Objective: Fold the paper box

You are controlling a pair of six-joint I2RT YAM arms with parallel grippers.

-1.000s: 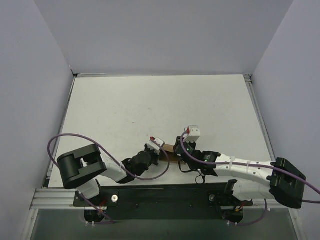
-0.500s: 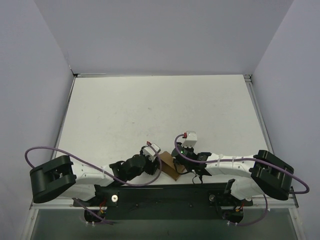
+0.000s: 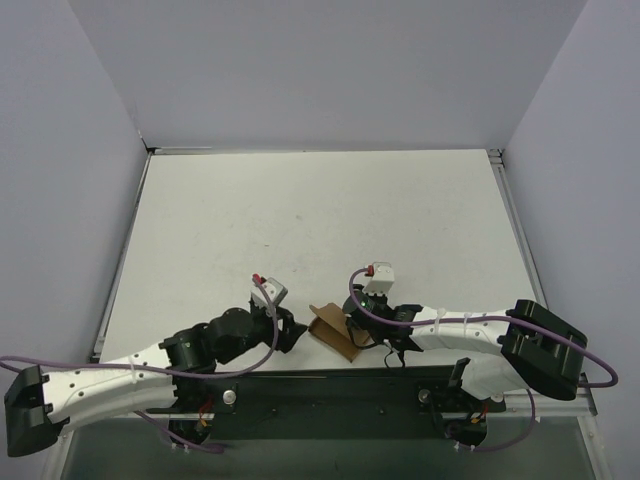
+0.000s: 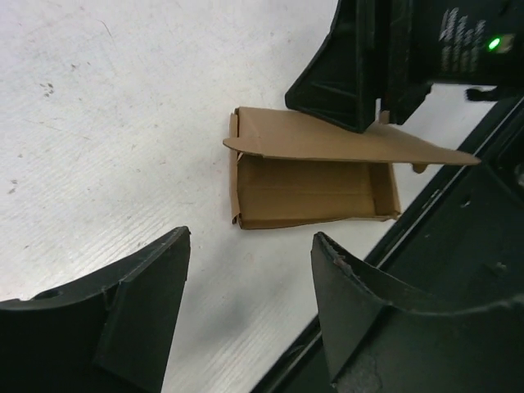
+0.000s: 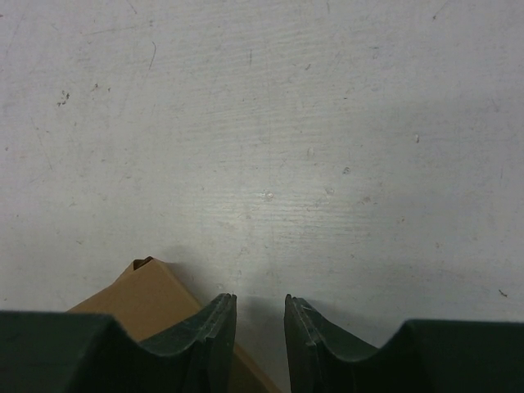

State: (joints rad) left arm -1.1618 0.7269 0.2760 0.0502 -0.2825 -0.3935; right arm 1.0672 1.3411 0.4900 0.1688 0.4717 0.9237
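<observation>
The paper box [image 3: 335,332] lies on the table [image 3: 300,220] in the space between the two claws, just ahead of the left claw [image 4: 251,236] and pressed up against the side of the right claw [image 5: 257,298]. It is half formed. The shallow tray [image 4: 303,196] already has its low walls standing, while the lid flap [image 4: 327,143] tilts up over the tray instead of lying shut on it.

The flap seems to sit at that angle because the right claw comes down on the box's far edge, as seen from the left claw, and props or pins it there. My guess is that this steadies the box so the left claw can work from the open side.

The left claw is spread wide and holds nothing. Its two fingers [image 4: 147,303] frame the box from the near side without touching it, and bare table shows between them and the cardboard.

The right claw is open only a narrow slit. Plain table shows between its tips, and the brown card runs behind one finger and shows in the lower part of the gap. I cannot tell whether any card is caught deeper between the jaws.
</observation>
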